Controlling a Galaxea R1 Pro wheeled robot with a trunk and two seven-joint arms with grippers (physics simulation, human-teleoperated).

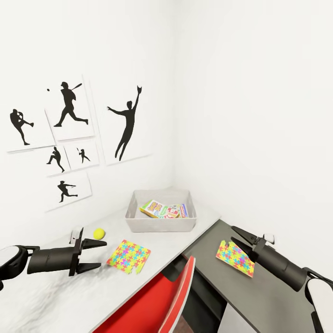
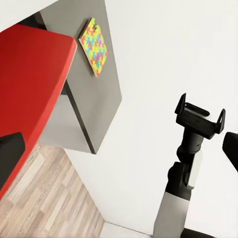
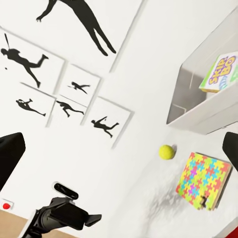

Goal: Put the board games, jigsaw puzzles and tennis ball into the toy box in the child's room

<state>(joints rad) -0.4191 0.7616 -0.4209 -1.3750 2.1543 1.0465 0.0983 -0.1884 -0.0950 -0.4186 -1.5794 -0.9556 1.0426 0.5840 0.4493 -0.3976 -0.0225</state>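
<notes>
The light-grey toy box (image 1: 138,224) stands in the corner of the pale table (image 1: 55,296). Inside it lie the Skip-Bo board game (image 1: 155,208), a white-green one (image 1: 172,212) and a blue one (image 1: 184,210). The tennis ball (image 1: 99,233) rests near my left gripper (image 1: 95,255), which is open and empty. One jigsaw puzzle (image 1: 129,256) lies just past its fingers. The other jigsaw puzzle (image 1: 236,258) lies on the dark lower section (image 1: 263,305), beside my open, empty right gripper (image 1: 234,234). The right wrist view shows the ball (image 3: 167,151), a puzzle (image 3: 203,179) and the toy box (image 3: 198,99).
A red chair (image 1: 171,296) is tucked under the table between my arms. White walls close the corner, with baseball silhouette posters (image 1: 69,111) on the left wall. A small white camera is mounted on my left gripper. Wood floor (image 2: 44,198) lies below.
</notes>
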